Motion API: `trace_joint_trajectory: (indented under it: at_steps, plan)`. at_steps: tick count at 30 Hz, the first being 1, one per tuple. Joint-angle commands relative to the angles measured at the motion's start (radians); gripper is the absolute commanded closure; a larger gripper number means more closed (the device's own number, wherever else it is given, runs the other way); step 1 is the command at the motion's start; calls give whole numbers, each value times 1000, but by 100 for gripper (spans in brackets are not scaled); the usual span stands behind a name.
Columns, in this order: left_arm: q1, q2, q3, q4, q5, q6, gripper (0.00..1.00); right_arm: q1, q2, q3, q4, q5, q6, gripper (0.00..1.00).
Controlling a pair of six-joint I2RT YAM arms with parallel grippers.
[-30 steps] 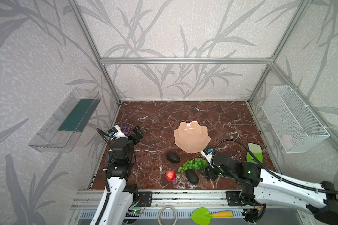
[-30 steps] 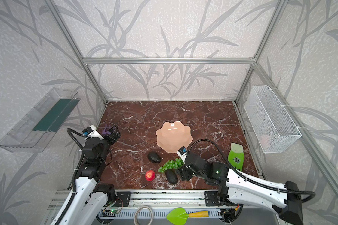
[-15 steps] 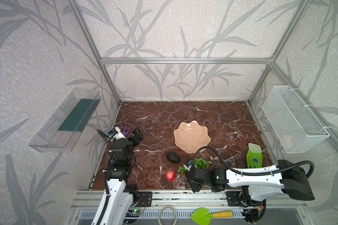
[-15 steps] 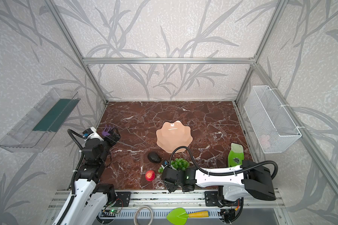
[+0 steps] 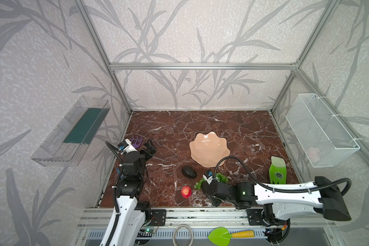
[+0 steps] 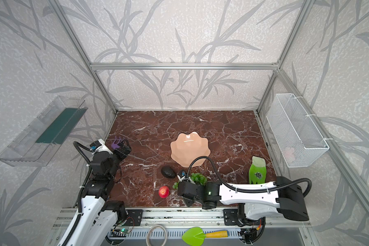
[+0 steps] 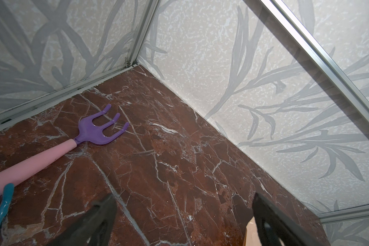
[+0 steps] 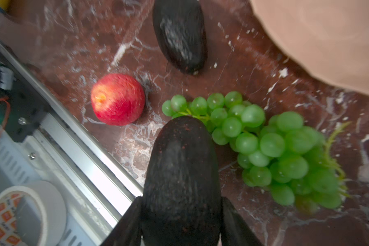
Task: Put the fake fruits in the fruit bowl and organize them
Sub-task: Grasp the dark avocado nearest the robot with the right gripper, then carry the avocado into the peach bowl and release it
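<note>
The right jaws are closed around a dark, bumpy avocado. Its long axis runs straight out between them, narrower end foremost. It is near the front edge of the surface, just beside the green grapes; I cannot tell whether it is lifted clear. The empty peach fruit bowl lies toward the back from these jaws, just past the grapes. A second avocado and a red apple lie nearby. The left jaws stand wide open and empty at the left edge.

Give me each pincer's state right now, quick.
Left pincer: open, empty.
Right pincer: shut on a dark bumpy egg-shaped avocado.
</note>
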Motion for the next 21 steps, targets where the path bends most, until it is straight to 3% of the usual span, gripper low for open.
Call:
trace_joint_trajectory:
  at_steps: [1, 4, 10, 16, 21]
  plan:
    - [2, -7, 27, -83, -34, -31, 1, -84, -104, 49, -65, 56, -54, 54]
    - [2, 9, 66, -160, -3, -21, 1, -240, -122, 82, -19, 10, -162, 54]
    - [2, 41, 142, -305, 81, 1, 2, -522, 27, 182, 132, -97, -315, 54]
    - [0, 42, 221, -485, 153, 62, 3, -619, 274, 316, 178, -154, -406, 54]
    - [0, 14, 238, -571, 281, 96, 6, -665, 432, 346, 246, -193, -425, 54]
